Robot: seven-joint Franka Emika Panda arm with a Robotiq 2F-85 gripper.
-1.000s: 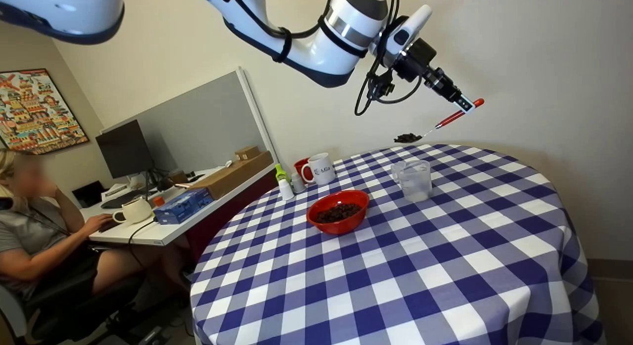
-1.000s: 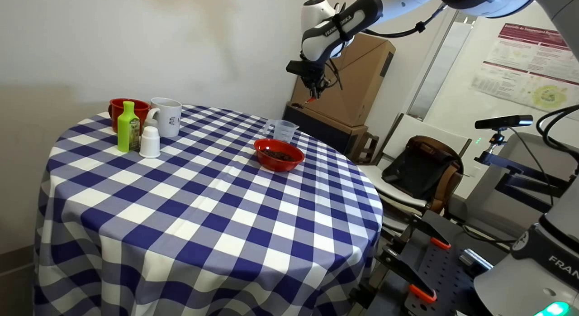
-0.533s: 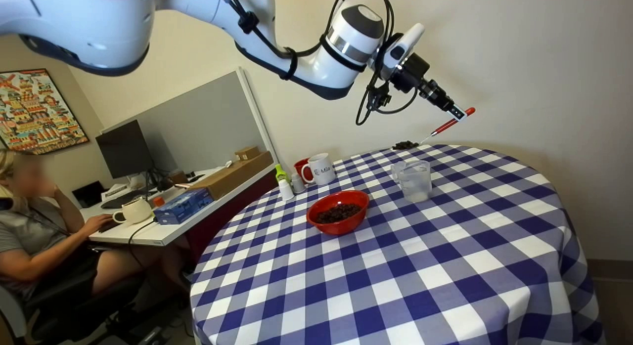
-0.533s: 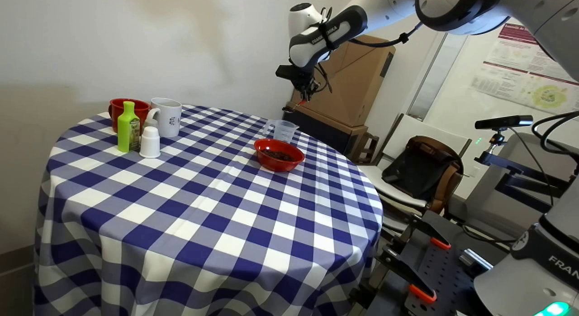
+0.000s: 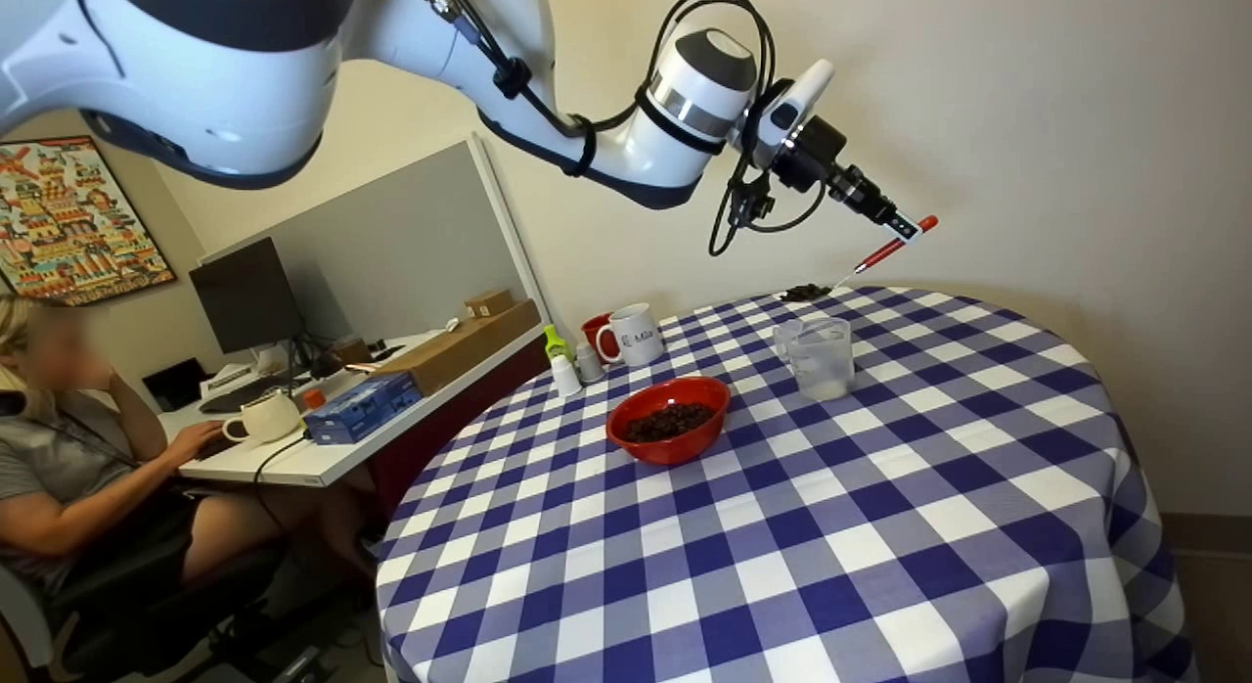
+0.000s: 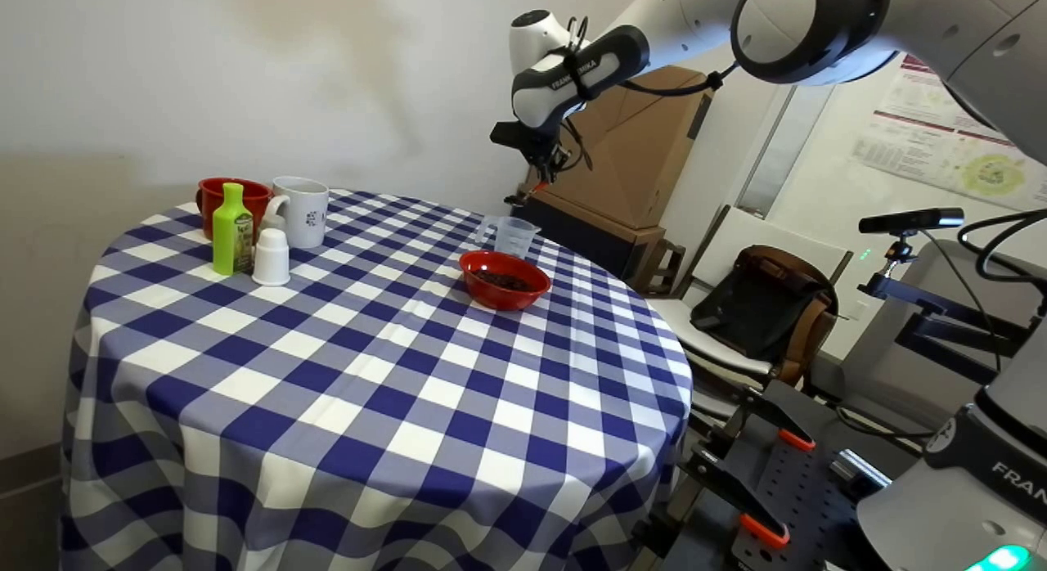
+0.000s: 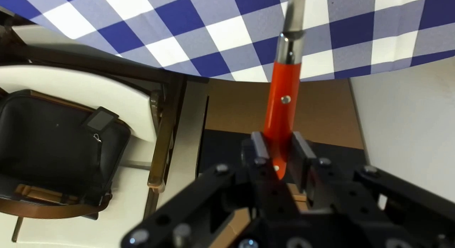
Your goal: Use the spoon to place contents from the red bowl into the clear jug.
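Observation:
My gripper (image 5: 908, 229) is shut on the orange-red handle of the spoon (image 5: 885, 253), also in the wrist view, where the gripper (image 7: 279, 145) clamps the handle (image 7: 283, 98). The spoon tilts with its scoop lower, heaped with dark pieces (image 5: 807, 293). In both exterior views the load appears just above the clear jug (image 5: 824, 362), (image 6: 514, 237); how far behind the rim it is I cannot tell. The red bowl (image 5: 675, 452), (image 6: 503, 299) holds more dark pieces beside the jug. The wrist view shows neither scoop, jug nor bowl.
A white mug (image 5: 638, 333), a red mug (image 6: 245, 201), a green bottle (image 6: 233, 231) and a white container (image 6: 271, 258) stand together on the checked table (image 5: 743, 566). Cardboard boxes (image 6: 638, 146) and a chair with a bag (image 6: 752, 309) stand past the table edge.
My gripper and the loaded spoon have come down and shifted sideways toward the jug, most of it in the first half second. The load stays on the scoop. The jug and bowl have not moved.

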